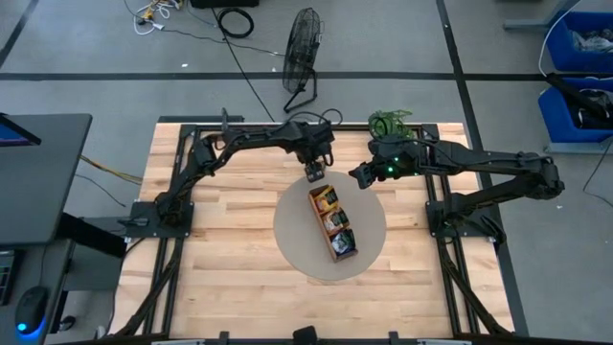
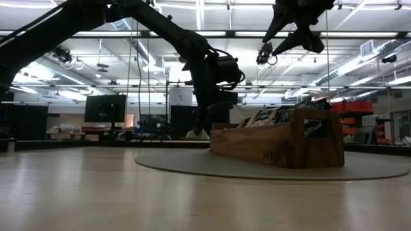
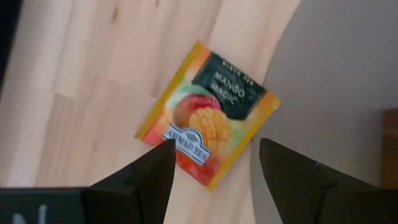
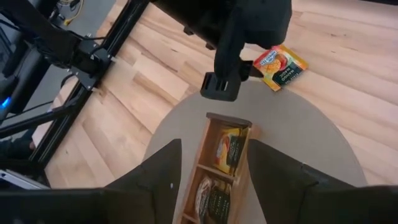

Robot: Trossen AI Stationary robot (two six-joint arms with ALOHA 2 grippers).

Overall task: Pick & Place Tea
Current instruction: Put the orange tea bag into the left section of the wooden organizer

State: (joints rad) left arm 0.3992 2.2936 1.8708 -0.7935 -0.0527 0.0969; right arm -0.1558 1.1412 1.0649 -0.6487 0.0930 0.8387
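**A:** Where is your left gripper right now?

**B:** You have it hanging just above the far edge of the round mat, over the bare wood of the table. Its fingers stand apart with nothing between them. Straight below lies a single orange-yellow sachet printed with a mango, flat on the wood, one corner at the mat's rim.

**A:** Is it touching that sachet?

**B:** You can't tell from the wrist view; the fingertips frame it, but the right wrist view shows the gripper beside the sachet, not closed on it.

**A:** And the rest of the tea?

**B:** You'll find it in the long wooden tray, which lies slantwise on the mat. The far compartment holds another orange-yellow sachet; the next one toward the near end holds a darker sachet. From table height the tray shows sachet tops poking above its wall.

**A:** Your right gripper?

**B:** You have it raised high, just right of the tray's far end, over the mat's far right rim. Its fingers are spread and hold nothing, looking down at the tray.
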